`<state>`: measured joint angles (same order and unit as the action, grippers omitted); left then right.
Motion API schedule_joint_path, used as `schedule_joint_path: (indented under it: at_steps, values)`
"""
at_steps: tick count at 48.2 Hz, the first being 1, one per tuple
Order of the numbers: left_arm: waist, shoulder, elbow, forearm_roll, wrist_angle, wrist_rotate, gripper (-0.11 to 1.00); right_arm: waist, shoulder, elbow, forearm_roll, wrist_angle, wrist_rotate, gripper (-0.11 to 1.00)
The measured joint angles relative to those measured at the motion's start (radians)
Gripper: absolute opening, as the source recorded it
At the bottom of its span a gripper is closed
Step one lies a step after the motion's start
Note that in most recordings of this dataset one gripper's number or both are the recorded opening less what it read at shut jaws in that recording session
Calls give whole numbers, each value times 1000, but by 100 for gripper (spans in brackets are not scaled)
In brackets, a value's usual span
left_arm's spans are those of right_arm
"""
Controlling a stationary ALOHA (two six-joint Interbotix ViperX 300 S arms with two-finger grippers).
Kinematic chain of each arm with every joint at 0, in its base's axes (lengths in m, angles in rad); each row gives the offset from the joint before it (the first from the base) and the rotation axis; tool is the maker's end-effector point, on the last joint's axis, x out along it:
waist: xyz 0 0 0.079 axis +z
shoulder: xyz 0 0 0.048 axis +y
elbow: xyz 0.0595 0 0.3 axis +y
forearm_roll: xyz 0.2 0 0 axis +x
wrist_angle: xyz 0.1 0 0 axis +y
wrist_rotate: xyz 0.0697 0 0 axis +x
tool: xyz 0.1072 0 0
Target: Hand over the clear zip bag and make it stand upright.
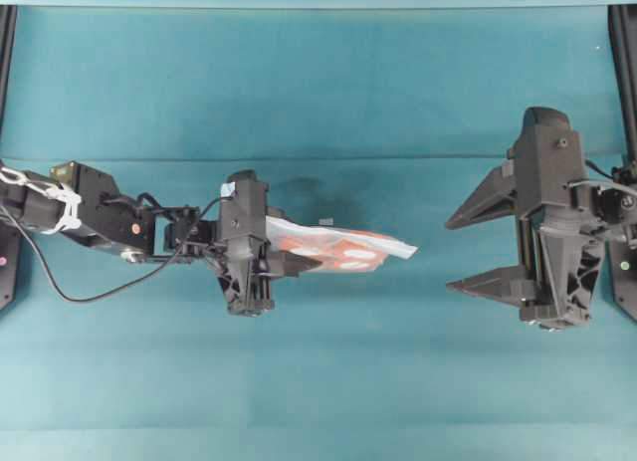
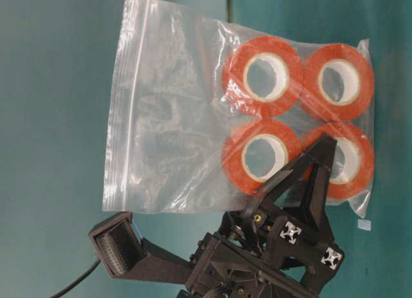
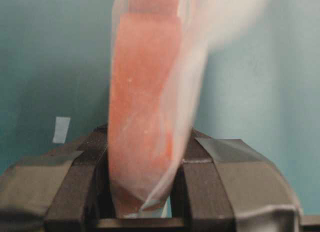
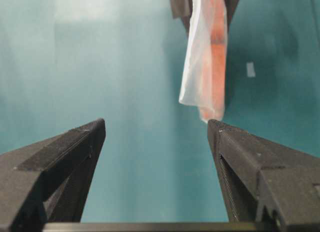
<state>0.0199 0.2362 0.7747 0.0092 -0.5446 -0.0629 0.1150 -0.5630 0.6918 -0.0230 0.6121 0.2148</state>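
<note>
The clear zip bag (image 1: 348, 248) is a crinkly transparent bag holding several orange-red rolls with white cores (image 2: 264, 76). Its zip strip (image 2: 122, 111) runs along the edge far from the rolls. My left gripper (image 1: 291, 258) is shut on the roll end and holds the bag above the teal table, edge-on, with the clear zip end pointing up. In the left wrist view the bag (image 3: 147, 91) sits between the closed fingers (image 3: 80, 187). My right gripper (image 1: 453, 255) is open and empty, a short gap from the bag's tip (image 4: 205, 56).
A small pale tape mark (image 1: 325, 222) lies on the teal table (image 1: 318, 381) near the bag. Black frame posts stand at the far left (image 1: 8, 43) and far right (image 1: 625, 43). A black cable (image 1: 60, 294) hangs from the left arm.
</note>
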Motion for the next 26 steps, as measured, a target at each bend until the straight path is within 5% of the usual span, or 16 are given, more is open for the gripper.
schedule_joint_path:
  at_steps: [26]
  values:
    - [-2,0,0,0,0,0,23,-8,0,0,2,-8,0,87]
